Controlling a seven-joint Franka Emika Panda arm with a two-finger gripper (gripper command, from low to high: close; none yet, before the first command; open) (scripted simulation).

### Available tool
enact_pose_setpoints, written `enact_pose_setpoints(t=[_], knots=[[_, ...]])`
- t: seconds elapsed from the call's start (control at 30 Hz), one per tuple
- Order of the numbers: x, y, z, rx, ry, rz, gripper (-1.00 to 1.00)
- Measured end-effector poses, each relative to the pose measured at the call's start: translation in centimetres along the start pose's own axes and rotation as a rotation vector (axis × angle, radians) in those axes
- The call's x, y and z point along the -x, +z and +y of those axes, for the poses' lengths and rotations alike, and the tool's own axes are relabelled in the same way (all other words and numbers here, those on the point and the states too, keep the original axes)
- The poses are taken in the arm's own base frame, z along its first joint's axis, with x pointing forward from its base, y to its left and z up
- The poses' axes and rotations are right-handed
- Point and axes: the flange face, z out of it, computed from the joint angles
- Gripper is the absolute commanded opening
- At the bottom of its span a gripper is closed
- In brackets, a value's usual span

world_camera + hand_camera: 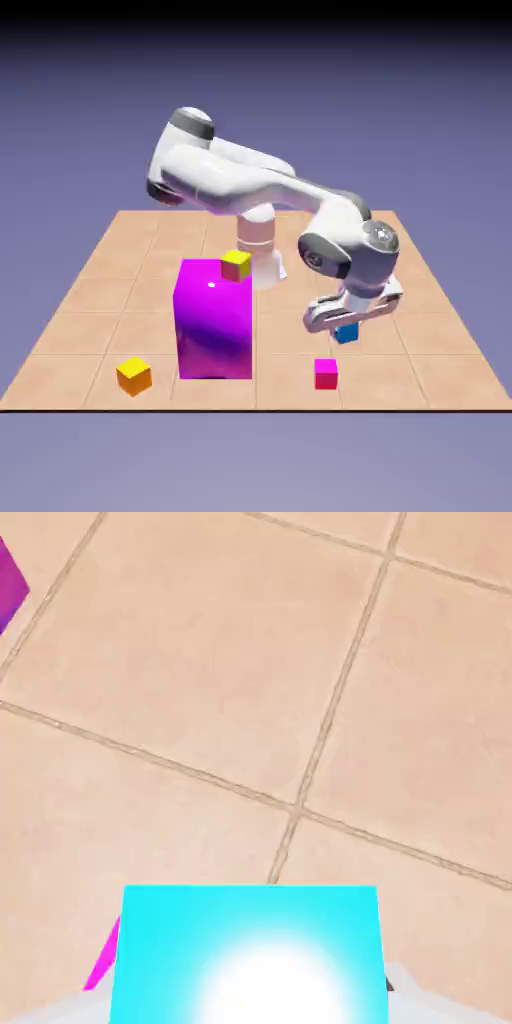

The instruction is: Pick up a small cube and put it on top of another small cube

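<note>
We have the cyan cube [346, 333] up off the table [100, 300], clamped in the jaws [345, 328], and it hangs there in the air. In the hand view the cube [250, 952] fills the bottom of the picture, bright and square, hiding the fingers almost entirely; only slivers of grey peek out at its lower corners.

The pink cube [326, 373] sits on the table below the jaws and a touch toward the exterior view's left, near but not yet under them. In the hand view we catch just a thin pink edge [103, 962] poking out beside the cyan cube's lower left corner. So we judge the carry is under way and the line-up is not finished.

Here is what worries us. The target is as small as the load, so there is little margin: come down off-centre and the cyan cube lands half on, tips, and slides to the table. The held cube also blocks most of the view of the pink one, so centring is hard to judge from the hand. Come down too low before lining up and we shove the pink cube aside. Let go too high and the cube bounces off.

The purple block [213, 320] with the yellow-green cube [236, 264] on top stands well off to one side of the jaws, and the orange cube [133, 375] further still; neither looks likely to interfere.
</note>
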Motion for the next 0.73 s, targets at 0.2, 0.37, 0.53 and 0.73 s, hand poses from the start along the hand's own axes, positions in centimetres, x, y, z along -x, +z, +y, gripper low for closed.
enact_pose_setpoints(t=[0.2,0.37,0.53,0.73], knots=[[11.9,-1.3,-12.2,0.049,0.219,0.043,-1.0],[19.3,0.7,-26.0,0.081,0.434,0.124,-1.0],[22.2,3.8,-36.0,0.101,0.581,0.207,-1.0],[22.1,8.0,-35.3,0.1,0.584,0.207,1.0]])
